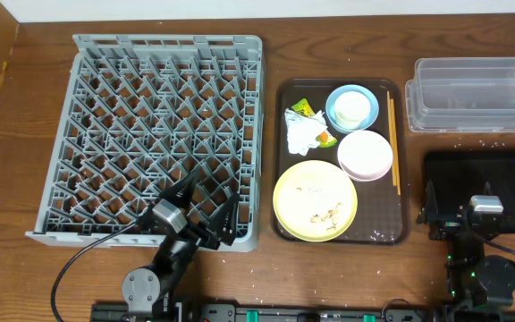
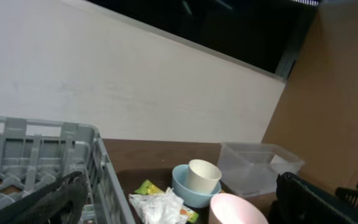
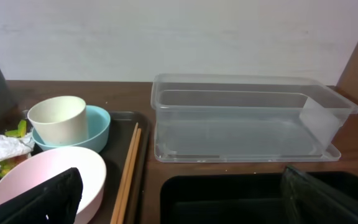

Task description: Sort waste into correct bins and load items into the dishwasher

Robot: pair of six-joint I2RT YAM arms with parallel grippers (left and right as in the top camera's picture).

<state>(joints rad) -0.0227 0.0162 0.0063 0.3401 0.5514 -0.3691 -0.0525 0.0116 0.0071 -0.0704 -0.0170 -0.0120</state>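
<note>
On the brown tray (image 1: 378, 228) lie a crumpled white napkin (image 1: 300, 131) over a yellow-green wrapper (image 1: 307, 109), a white cup (image 1: 351, 109) inside a light-blue bowl (image 1: 336, 114), a pink bowl (image 1: 365, 154), a yellow plate (image 1: 315, 200) with crumbs (image 1: 326, 215), and chopsticks (image 1: 393, 143). The grey dish rack (image 1: 168, 134) stands to the left, with no dishes in it. My left gripper (image 1: 206, 206) hangs open over its near right corner. My right gripper (image 1: 483, 199) is open above the black tub (image 1: 508, 170). The clear tub (image 1: 477, 94) stands behind it.
A pale wall runs along the table's far edge. A wooden panel rises at the right side. Small white specks dot the wood around the two tubs. Both arm bases sit at the near edge.
</note>
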